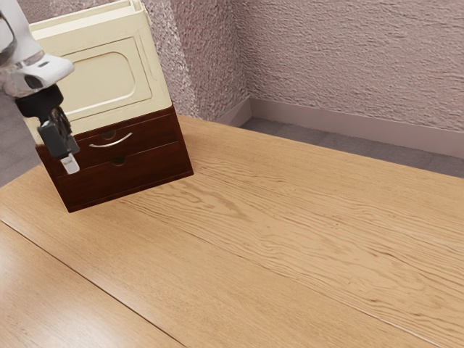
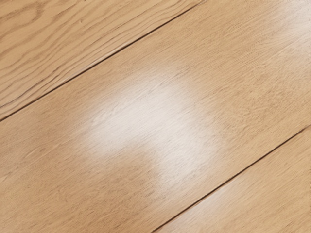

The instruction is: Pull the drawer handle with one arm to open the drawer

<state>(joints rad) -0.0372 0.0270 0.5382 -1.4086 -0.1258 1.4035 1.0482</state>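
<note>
Rough pinkish walls (image 1: 326, 58), grey floor (image 1: 348, 145).

Pretty bright lighting overall, tbh. In the exterior view, a soft pale sheen is thrown across the tabletop (image 1: 290, 239) at the lower left, and the rough wall (image 1: 348, 58) is lit fairly evenly, its bumps picked out by tiny shadows. The dark drawer fronts (image 1: 151, 165) are left kinda dim. In the wrist view, the tabletop's grain is badly washed out by a big milky glare patch.
</note>
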